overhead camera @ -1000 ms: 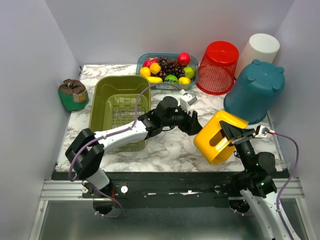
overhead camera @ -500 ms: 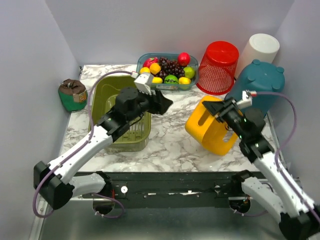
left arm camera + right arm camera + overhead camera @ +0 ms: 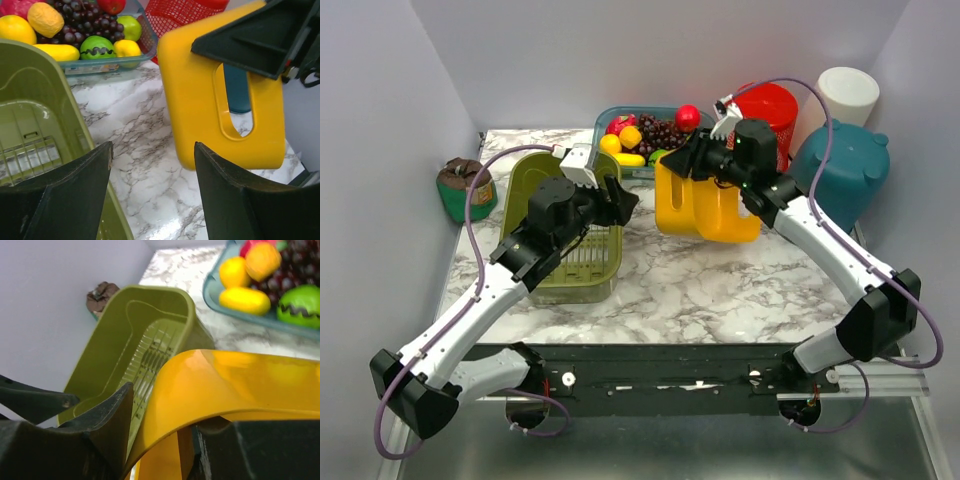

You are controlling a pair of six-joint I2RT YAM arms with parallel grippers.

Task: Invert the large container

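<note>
The yellow bin (image 3: pixel 705 205) hangs tipped over mid-table, just before the fruit tray (image 3: pixel 603 117). The right gripper (image 3: pixel 698 160) pinches its rim, fingertips partly hidden behind it. The left gripper (image 3: pixel 617 200) gapes empty above the green basket (image 3: pixel 535 190)'s right wall.

Right tool (image 3: pixel 167 440) clamped on yellow container (image 3: pixel 235 385) rim, green basin (image 3: pixel 130 335) beyond, fruit tray (image 3: pixel 207 290) upper right

Pale lilac walls (image 3: pixel 380 80) on three sides of a marble-patterned tabletop (image 3: pixel 700 290) (grey veins), soft light
</note>
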